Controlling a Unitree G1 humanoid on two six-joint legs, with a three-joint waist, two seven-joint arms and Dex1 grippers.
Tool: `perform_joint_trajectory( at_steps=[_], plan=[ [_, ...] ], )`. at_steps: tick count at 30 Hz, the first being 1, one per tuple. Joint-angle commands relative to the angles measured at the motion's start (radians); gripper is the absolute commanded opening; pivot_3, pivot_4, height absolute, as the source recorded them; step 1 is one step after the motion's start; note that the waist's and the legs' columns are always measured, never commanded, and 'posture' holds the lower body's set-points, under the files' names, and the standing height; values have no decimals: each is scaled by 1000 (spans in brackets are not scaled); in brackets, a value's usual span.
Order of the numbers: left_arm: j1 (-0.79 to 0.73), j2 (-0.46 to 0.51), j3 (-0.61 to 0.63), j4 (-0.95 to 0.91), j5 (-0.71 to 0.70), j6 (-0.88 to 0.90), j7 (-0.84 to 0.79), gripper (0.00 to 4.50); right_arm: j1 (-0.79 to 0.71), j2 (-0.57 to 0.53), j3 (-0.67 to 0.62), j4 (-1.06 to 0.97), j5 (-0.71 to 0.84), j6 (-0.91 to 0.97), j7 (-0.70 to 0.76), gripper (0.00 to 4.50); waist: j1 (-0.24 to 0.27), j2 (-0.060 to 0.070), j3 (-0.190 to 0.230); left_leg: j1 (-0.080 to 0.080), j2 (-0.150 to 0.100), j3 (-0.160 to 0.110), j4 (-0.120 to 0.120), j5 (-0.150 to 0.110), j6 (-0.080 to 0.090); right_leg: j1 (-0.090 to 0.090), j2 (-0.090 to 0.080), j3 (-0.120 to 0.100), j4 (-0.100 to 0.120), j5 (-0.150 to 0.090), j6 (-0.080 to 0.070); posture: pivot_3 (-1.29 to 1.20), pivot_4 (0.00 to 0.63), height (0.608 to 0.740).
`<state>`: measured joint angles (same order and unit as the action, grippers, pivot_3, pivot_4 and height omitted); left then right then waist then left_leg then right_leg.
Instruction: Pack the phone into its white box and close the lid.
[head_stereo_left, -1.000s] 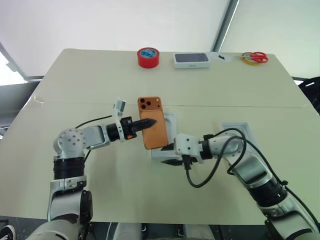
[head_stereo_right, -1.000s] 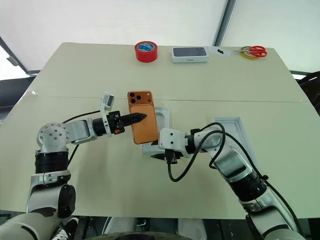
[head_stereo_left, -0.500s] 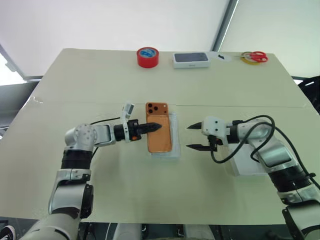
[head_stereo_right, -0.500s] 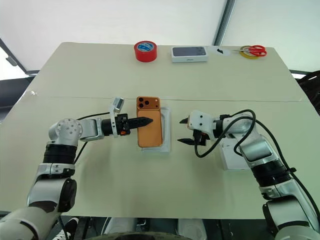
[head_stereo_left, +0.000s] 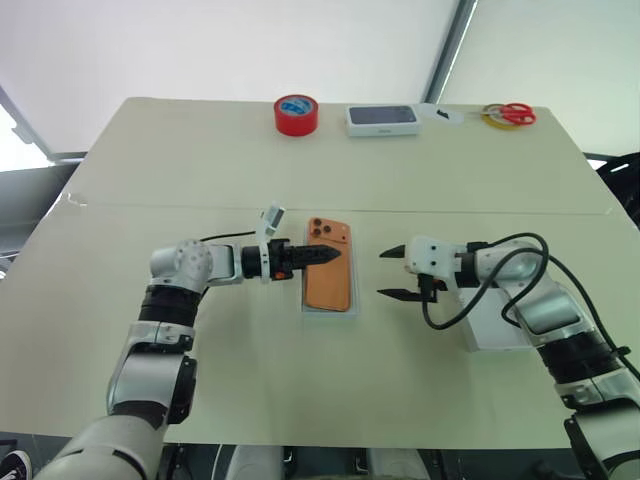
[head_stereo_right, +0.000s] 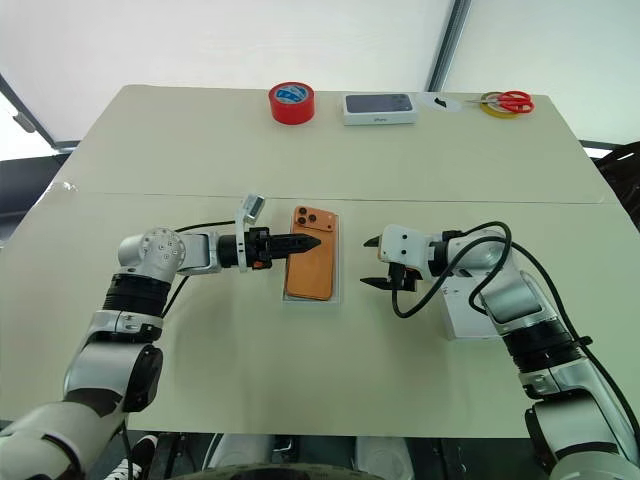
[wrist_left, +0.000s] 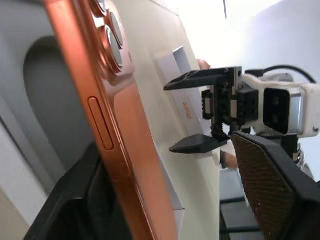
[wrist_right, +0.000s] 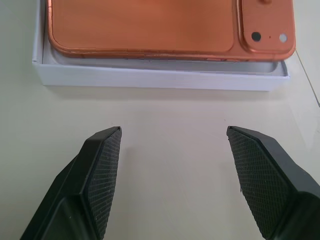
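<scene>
I had the left gripper (head_stereo_left: 335, 253) reaching in level from the left, its fingers parted. The right gripper (head_stereo_left: 391, 273) faced it from the right, jaws spread wide, elbow bent outward.

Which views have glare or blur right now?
Left wrist view: background blown out white, the phone close and soft. Right wrist view: even light, phone and white box sharp. Eye views: bright backdrop beyond the table, no glare on it.

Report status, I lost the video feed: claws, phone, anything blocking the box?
Left claw open over phone. Right claw open, clear. Phone tilted over white box, lid off. Only left claw and phone in lid's way.
</scene>
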<state>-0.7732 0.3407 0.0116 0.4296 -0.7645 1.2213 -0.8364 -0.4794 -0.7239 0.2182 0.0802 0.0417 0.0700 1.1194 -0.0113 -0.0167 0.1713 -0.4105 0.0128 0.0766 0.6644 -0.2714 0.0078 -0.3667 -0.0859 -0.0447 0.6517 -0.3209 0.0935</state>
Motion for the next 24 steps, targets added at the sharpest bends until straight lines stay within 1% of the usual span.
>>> perform_joint_trajectory(
  at_steps=[1, 3, 5, 8, 12, 14, 17, 19, 20, 22, 23, 24],
  plan=[
    [-36, 33, -16, -23, 23, 29, -18, 3278, -6, 11, -10, -18, -2, -21, -18, 3536, 0, 0, 0, 0, 0, 0, 0, 0, 0, 0, 0, 0, 0, 0, 0, 0, 150, 730],
    [-40, 53, -40, -34, 43, 28, -33, 3278, -9, 18, -8, -15, -4, -20, -23, 3536, -1, 0, 0, 0, 0, 0, 0, 0, 0, 0, 0, 0, 0, 0, 0, 0, 150, 730],
    [-55, 63, -23, -37, 34, 50, -30, 3278, -14, 25, -7, -9, -3, -24, -25, 3536, -1, 0, 0, 0, 0, 0, 0, 0, 0, 0, 0, 0, 0, 0, 0, 0, 150, 730],
    [-54, 94, -43, -68, 52, 42, -50, 3278, -20, 30, -1, 5, -24, -38, -34, 3536, -1, 0, 0, 0, 0, 0, 0, 0, 0, 0, 0, 0, 0, 0, 0, 0, 150, 730],
    [-67, 121, -24, -57, 76, 8, -53, 3278, -22, 44, 2, 3, -18, -27, -28, 3536, 0, 0, 0, 0, 0, 0, 0, 0, 0, 0, 0, 0, 0, 0, 0, 0, 150, 730],
    [-73, 119, -12, -53, 74, 18, -48, 3278, -22, 48, 2, 3, -20, -28, -28, 3536, 1, 0, 0, 0, 0, 0, 0, 0, 0, 0, 0, 0, 0, 0, 0, 0, 150, 730],
    [-51, 135, -32, -95, 108, -25, -44, 3278, -35, 55, 1, 16, -25, -33, -35, 3536, 0, 0, 0, 0, 0, 0, 0, 0, 0, 0, 0, 0, 0, 0, 0, 0, 150, 730],
    [-35, 142, -16, -117, 114, -36, -33, 3278, -45, 55, 1, 32, -38, -42, -45, 3536, -1, 0, 0, 0, 0, 0, 0, 0, 0, 0, 0, 0, 0, 0, 0, 0, 150, 730],
    [-20, 149, -17, -133, 135, -78, -29, 3278, -48, 54, 1, 37, -42, -47, -45, 3536, -1, 0, 0, 0, 1, 0, 0, 0, 0, 0, 0, 0, 0, 0, 0, 0, 150, 730],
    [39, 177, -34, -196, 215, -226, -5, 2784, -62, 59, -8, 63, -52, -54, -68, 2994, -5, 0, 0, 0, 1, 0, 0, 0, 0, -1, 0, 0, 0, 0, 0, 0, 150, 730],
    [75, 186, -45, -234, 260, -308, 15, 2421, -67, 60, -6, 74, -62, -71, -78, 2650, -4, 0, 0, 0, 1, 1, 0, 0, 0, -1, 1, 1, 0, 0, 0, 0, 150, 730],
    [105, 188, -49, -266, 292, -363, 36, 1966, -70, 63, -5, 83, -68, -79, -88, 2161, -5, 0, 0, 0, 1, 1, 0, 0, 0, -1, 1, 1, 0, 0, 0, 0, 150, 730]
  ],
)
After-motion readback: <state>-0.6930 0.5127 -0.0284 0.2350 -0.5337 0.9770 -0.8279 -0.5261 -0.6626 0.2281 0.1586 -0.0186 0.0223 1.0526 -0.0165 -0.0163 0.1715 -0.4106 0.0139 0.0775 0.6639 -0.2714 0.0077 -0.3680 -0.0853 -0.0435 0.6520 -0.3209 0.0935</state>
